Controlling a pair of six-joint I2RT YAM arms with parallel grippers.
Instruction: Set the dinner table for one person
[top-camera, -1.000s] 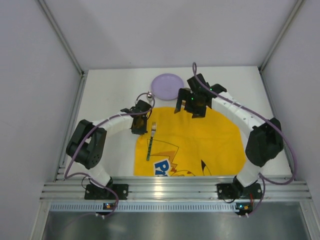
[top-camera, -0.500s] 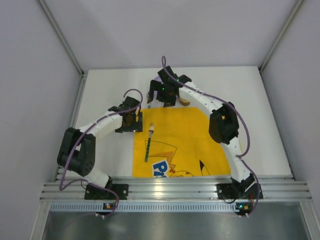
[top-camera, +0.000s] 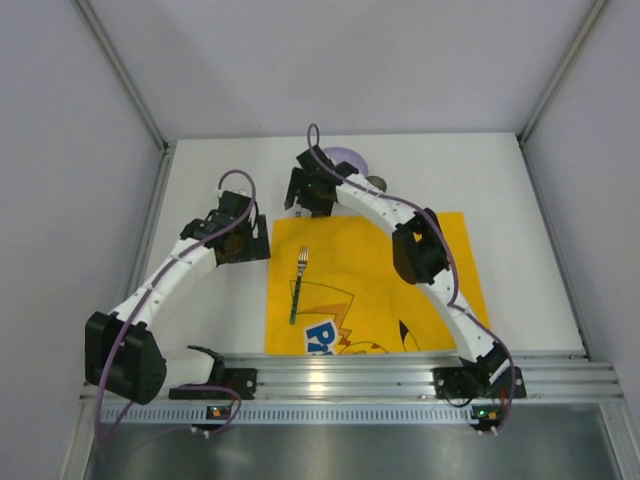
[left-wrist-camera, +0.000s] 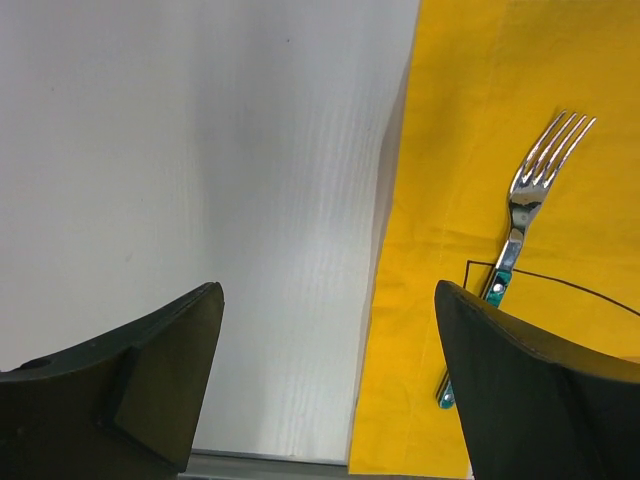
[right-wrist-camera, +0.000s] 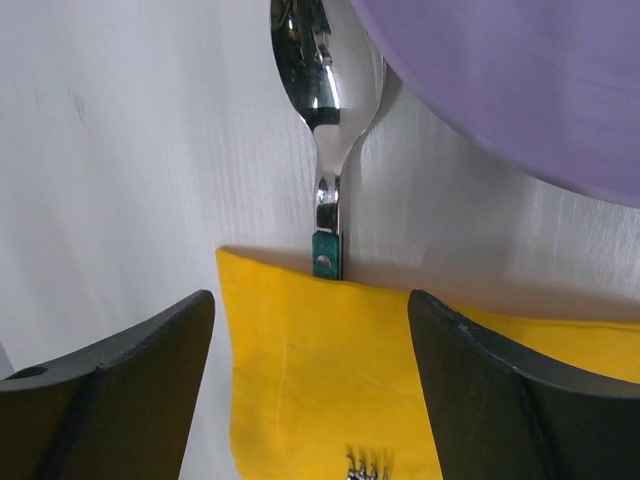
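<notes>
The dinner table (top-camera: 480, 180) is the white top under both of my arms, running from the rail at my bases to the back wall. A yellow placemat (top-camera: 360, 270) lies flat on its near middle part. A fork (top-camera: 299, 285) lies on the placemat's left part with its tines toward the far side, alone and touched by neither gripper.

At the far edge of the cloth a purple plate (right-wrist-camera: 520, 80) sits on the bare table. A spoon (right-wrist-camera: 318, 100) lies just beside the plate. Its green handle end meets the cloth edge, and I cannot tell whether it goes under.

My left gripper (left-wrist-camera: 328, 290) hangs over bare table just left of the placemat, jaws wide apart, nothing between them. My right gripper (right-wrist-camera: 310, 300) is above the spoon's handle end at the cloth's far left corner. Its jaws are spread and grip nothing; I cannot judge any contact with the spoon.
</notes>
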